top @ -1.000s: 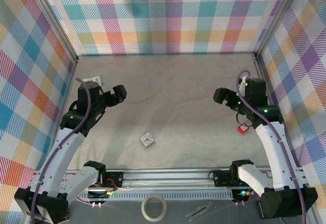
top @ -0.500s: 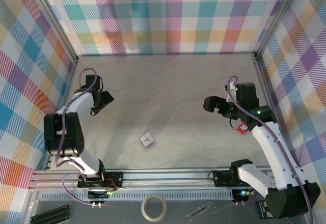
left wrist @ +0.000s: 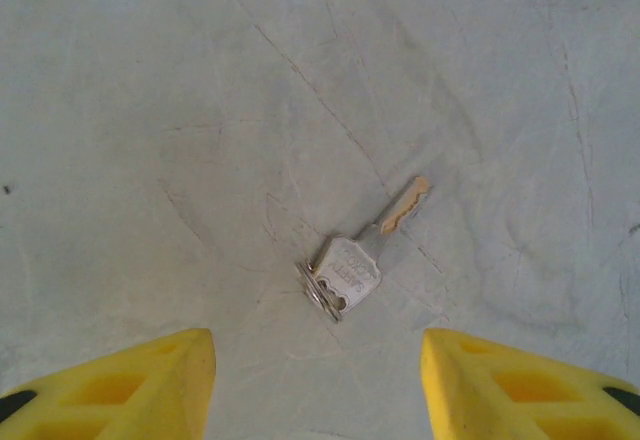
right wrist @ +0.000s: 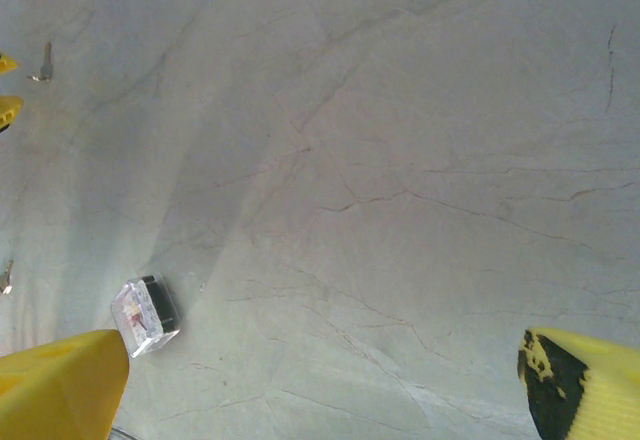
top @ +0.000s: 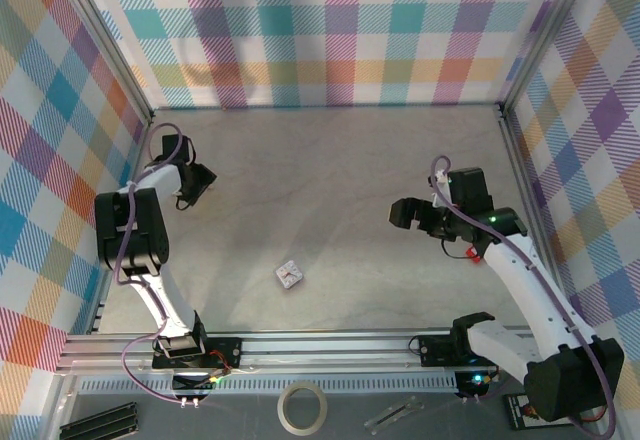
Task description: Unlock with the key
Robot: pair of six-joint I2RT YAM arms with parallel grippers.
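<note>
The small silver key (left wrist: 360, 260) lies flat on the grey counter (left wrist: 150, 110), just ahead of the left hand (left wrist: 315, 385), whose yellow fingers stand apart, gripping nothing. The lettering stamped on its head is unreadable. The right hand (right wrist: 325, 390) gapes wide and empty near a small clear-cased padlock (right wrist: 147, 315).

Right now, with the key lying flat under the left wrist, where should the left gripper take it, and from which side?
I'd grip the key by its wide head, coming straight down from above with the left gripper. It lies flat on the table, so pinch across the head's side edges. That should leave the thin blade, pointing up-right in the wrist view, free to insert.
</note>
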